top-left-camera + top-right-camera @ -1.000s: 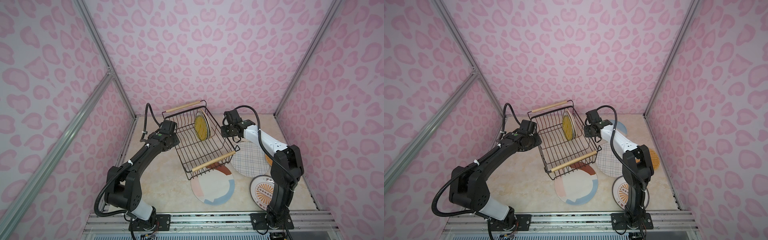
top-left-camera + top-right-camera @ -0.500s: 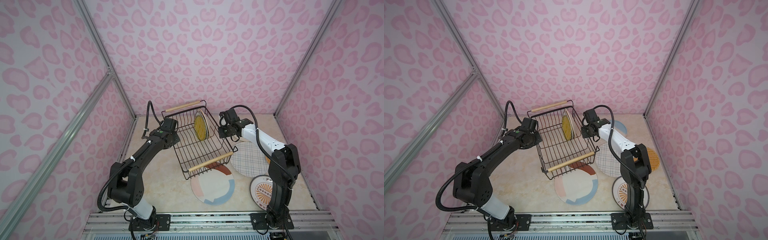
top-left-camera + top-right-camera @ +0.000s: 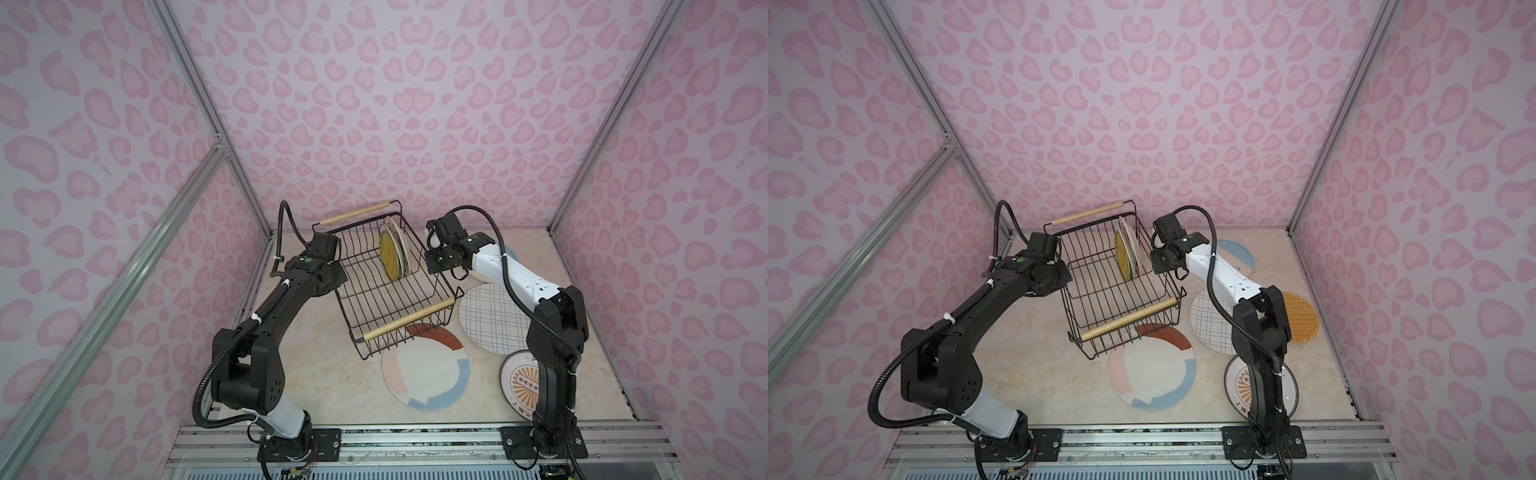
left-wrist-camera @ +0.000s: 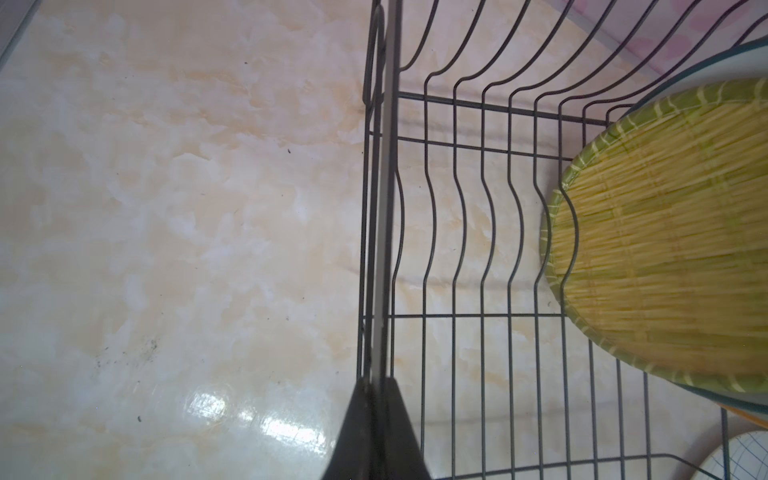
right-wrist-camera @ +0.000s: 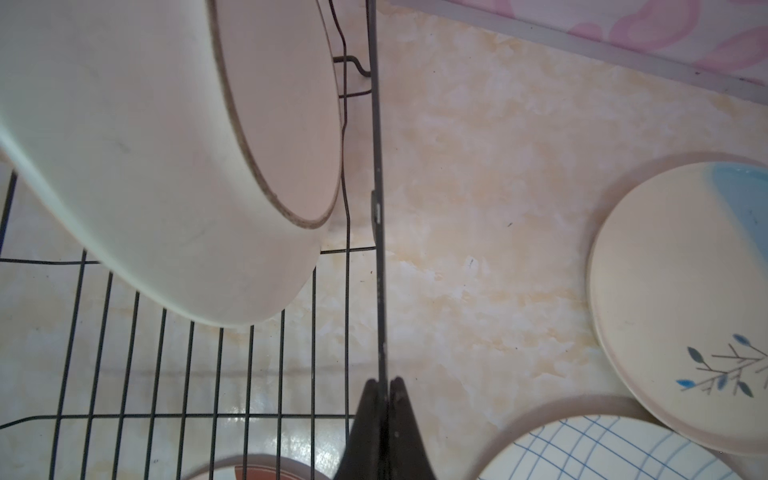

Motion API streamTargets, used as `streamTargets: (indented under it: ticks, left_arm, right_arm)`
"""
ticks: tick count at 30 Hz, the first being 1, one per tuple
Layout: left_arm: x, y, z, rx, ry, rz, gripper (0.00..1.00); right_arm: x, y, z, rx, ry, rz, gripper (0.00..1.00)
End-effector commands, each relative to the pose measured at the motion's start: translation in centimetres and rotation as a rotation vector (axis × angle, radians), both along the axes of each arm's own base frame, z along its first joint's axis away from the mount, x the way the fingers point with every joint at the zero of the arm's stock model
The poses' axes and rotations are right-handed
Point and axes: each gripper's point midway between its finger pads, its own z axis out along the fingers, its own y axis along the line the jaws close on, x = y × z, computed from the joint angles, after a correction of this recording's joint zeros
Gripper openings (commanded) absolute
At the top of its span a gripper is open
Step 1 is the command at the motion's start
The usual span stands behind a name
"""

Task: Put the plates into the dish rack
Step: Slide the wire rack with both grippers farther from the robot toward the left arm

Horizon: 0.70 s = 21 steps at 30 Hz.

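The dish rack (image 3: 409, 318) sits skewed in the middle of the desk (image 3: 328, 365). It holds a yellow woven-look plate (image 3: 390, 258) on edge toward its far end, with a cream plate (image 3: 404, 248) leaning just behind it. The left gripper (image 4: 377, 384) is pinched tight on the rim wire of the rack's left long side, and the right gripper (image 5: 384, 383) is likewise clamped on the rim wire of the right long side. In both top views the rack's near end overlaps a colour-blocked plate (image 3: 424, 374). To the right lie a blue-gridded plate (image 3: 490, 320), an orange sunburst plate (image 3: 521, 382), an orange woven-look plate (image 3: 1302, 318) and a cream-and-blue sprig plate (image 5: 681, 291).
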Motion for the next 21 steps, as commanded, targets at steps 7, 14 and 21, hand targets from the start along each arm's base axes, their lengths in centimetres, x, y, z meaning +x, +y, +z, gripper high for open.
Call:
streamTargets:
  ticks: [7, 14, 21]
  left_arm:
    - [0.5, 3.8, 2.0, 0.012, -0.065, 0.097, 0.03]
    - [-0.6, 7.5, 1.2, -0.008, -0.046, 0.182, 0.03]
    - [-1.3, 9.2, 0.2, -0.036, -0.034, 0.224, 0.03]
  right_arm:
    - [1.7, 4.4, 0.2, 0.064, -0.037, 0.016, 0.00]
    - [1.0, 7.4, 0.1, 0.092, -0.044, 0.044, 0.00]
    - [1.4, 9.4, 0.3, 0.104, -0.051, 0.066, 0.00]
